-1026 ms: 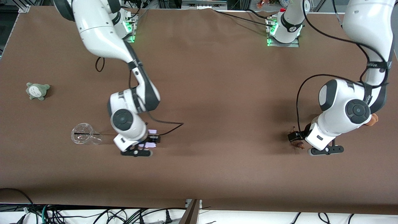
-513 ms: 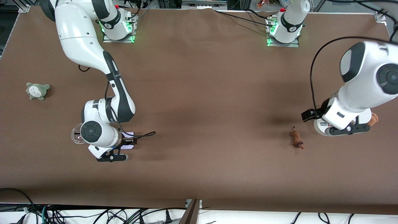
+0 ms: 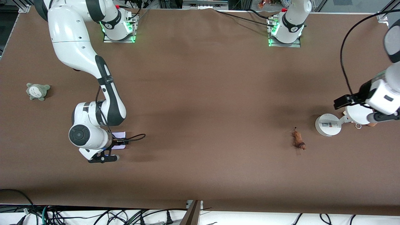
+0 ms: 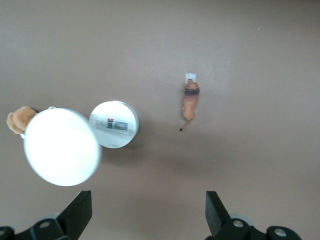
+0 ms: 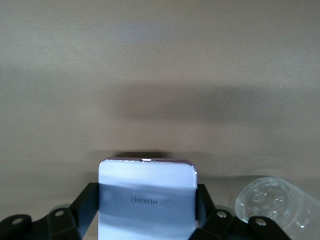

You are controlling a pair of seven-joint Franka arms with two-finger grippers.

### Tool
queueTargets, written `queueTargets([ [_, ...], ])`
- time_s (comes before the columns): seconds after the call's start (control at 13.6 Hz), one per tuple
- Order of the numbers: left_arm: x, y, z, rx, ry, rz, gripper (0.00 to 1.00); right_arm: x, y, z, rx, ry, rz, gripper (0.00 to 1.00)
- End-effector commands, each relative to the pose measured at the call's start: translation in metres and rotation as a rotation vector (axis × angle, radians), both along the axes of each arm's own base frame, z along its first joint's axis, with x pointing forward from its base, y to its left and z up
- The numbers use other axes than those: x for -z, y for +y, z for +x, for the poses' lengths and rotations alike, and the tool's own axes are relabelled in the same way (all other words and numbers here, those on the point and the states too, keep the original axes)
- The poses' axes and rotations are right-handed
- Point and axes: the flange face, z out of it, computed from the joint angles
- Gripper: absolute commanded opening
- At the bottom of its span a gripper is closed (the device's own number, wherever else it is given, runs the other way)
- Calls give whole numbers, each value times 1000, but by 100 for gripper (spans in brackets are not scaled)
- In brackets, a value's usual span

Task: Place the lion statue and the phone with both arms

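Right tool [image 5: 147,220] clamps the phone [image 5: 147,200]; left tool [image 4: 147,220] (fingers apart) hovers above the table [image 3: 200,93].

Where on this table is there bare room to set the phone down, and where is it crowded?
The widest bare stretch lies mid-table, between the right gripper shut on the phone and the lion statue. Crowded: the left arm's end, where the white stand and orange-brown plush cluster under the open left gripper. The clear cup sits beside the phone.
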Motion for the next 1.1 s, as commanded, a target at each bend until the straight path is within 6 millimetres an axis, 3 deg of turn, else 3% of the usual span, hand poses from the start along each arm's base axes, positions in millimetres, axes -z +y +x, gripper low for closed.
queueTargets([
  [0.0, -19, 27, -19, 52, -9, -45, 100, -3, -1, -1, -13, -3, 13, 49],
  [0.29, -28, 28, -28, 34, 7, -40, 100, 5, -6, -2, -8, -8, 11, 49],
  [0.59, -33, 1, -26, 68, 10, -36, 100, 19, -11, -7, -5, -21, 8, 51],
  [0.66, -33, -6, -25, 80, 11, -36, 100, 19, -11, -7, -5, -21, 8, 59],
  [0.73, -33, -11, -25, 90, 9, -36, 100, 18, -11, -6, -5, -22, 8, 83],
  [0.81, -33, -13, -24, 95, 6, -34, 100, 16, -11, -6, -5, -24, 8, 100],
  [1.03, -18, -29, -15, 129, 18, -41, 100, -4, -3, -1, -21, -46, 11, 100],
])
